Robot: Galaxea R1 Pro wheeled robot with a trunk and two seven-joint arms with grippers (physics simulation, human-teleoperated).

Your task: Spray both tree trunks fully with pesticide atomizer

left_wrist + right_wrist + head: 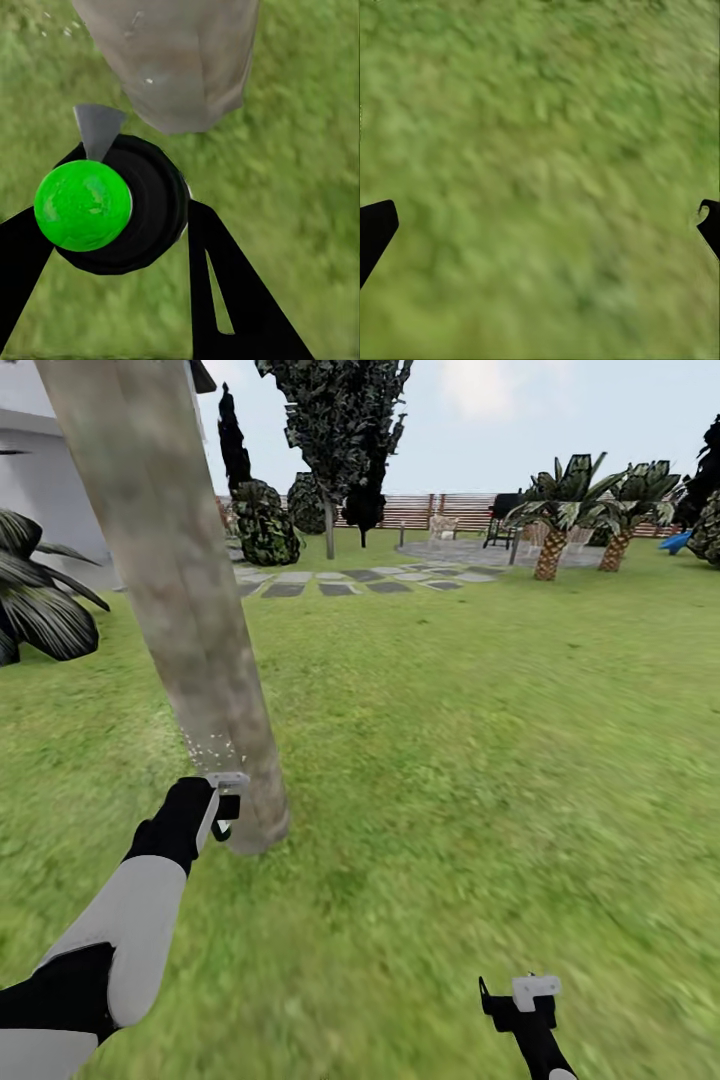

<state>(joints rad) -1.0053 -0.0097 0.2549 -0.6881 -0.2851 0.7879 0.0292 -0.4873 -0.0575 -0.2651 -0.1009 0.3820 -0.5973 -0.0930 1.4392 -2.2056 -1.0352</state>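
Your left gripper (222,805) has the atomizer (112,202) clamped between its jaws, right at the foot of the near trunk (170,590) on the left of the lawn (450,760). In the left wrist view the green ball (82,205) and black body sit between the two black fingers (225,292), with the grey nozzle (97,127) aimed at the trunk base (176,64). In the head view a scatter of white droplets (205,745) hangs against the bark just above the gripper, so I judge the spray is running.

The atomizer looks like a small rigid plastic bottle, light and unlikely to deform, though a smooth round body may twist in the jaws if you swing fast. Hold it around the black body below the ball, as now, and keep the nozzle clear of the fingers. The trunk is thick, stiff and rough, so it won't yield if you bump it; stay just off the bark.

Your right gripper (520,1000) hangs low over the grass at near right, jaws wide and empty; its wrist view has fingertips (375,229) at either edge with turf between.

Coverage is hard to judge from here: the bark is mottled and the head view is soft, so wetted patches may be there without reading clearly. The far tree (335,430) stands near the stepping stones (340,580).
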